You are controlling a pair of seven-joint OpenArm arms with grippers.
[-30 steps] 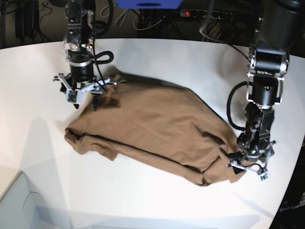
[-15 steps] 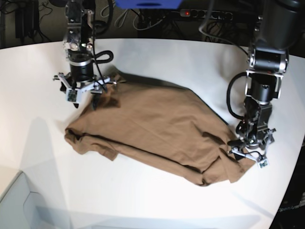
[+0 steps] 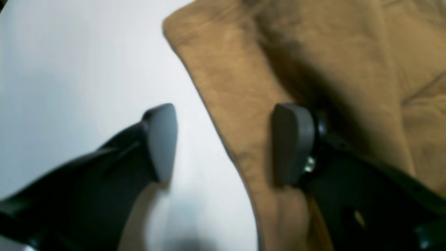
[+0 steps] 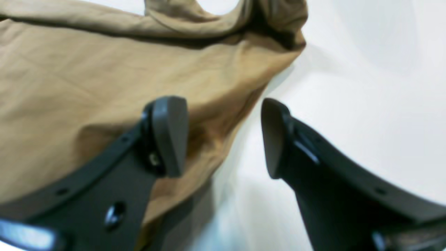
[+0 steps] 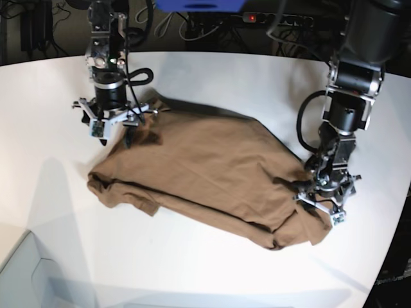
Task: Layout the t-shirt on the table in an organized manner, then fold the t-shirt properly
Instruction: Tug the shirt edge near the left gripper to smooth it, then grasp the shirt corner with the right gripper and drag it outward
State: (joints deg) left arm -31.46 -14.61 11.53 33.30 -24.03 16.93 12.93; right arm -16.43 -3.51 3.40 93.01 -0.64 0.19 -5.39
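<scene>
I kept both grippers apart: the left gripper (image 5: 319, 204) at 4 o'clock and the right gripper (image 5: 110, 119) at 10 o'clock straddled edges of the rumpled tan-brown cotton t-shirt (image 5: 205, 172) on the smooth white worktop (image 5: 244, 83), ready to spread it.

— Where does the t-shirt (image 5: 199, 176) lie?
— Mid-table (image 5: 212, 276), spread crosswise.
— And the grippers?
— Right gripper (image 5: 110, 122) over its far left corner, left gripper (image 5: 319, 204) at its near right edge.

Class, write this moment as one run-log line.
t-shirt: crumpled on table | left gripper: open, straddling shirt edge | right gripper: open, straddling shirt edge | fold: not started
</scene>
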